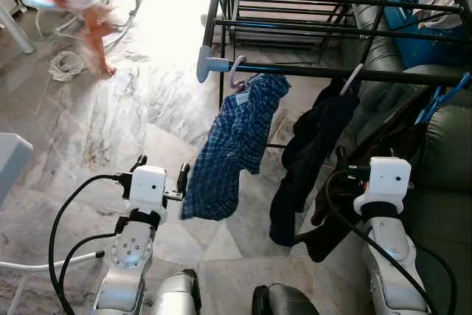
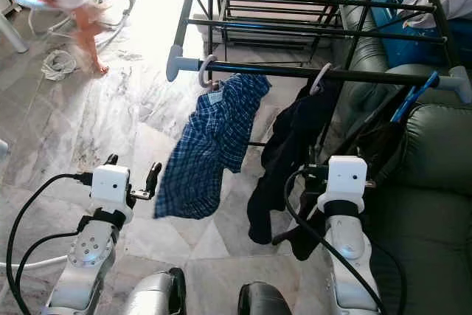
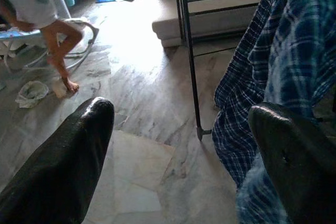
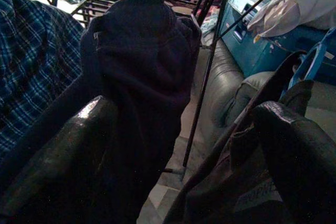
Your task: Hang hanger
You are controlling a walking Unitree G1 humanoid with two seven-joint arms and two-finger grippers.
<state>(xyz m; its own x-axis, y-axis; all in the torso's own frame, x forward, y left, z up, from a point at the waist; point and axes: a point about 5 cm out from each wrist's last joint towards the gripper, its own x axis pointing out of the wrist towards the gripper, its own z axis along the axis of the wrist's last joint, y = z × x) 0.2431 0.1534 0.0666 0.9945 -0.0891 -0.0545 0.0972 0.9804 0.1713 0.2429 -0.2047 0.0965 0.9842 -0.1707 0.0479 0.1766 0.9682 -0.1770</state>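
- The left hand (image 1: 160, 175) hangs over the floor (image 1: 110, 123), its fingers apart, just left of the shirt (image 1: 236, 145).
- The shirt hangs by its hanger (image 1: 236, 73) from the front rail (image 1: 332, 73) of the drying rack (image 1: 221, 27), ahead and to the right of the left hand.
- The dark garment (image 1: 310, 153) hangs from the same rail, right of the shirt and just ahead-left of the right hand (image 4: 178, 145), whose fingers stand apart.
- The sofa (image 1: 442, 160) lies right of the right hand, behind the rack.
- A person (image 1: 81, 5) is far ahead-left of the left hand, beside a chair (image 1: 122, 1).
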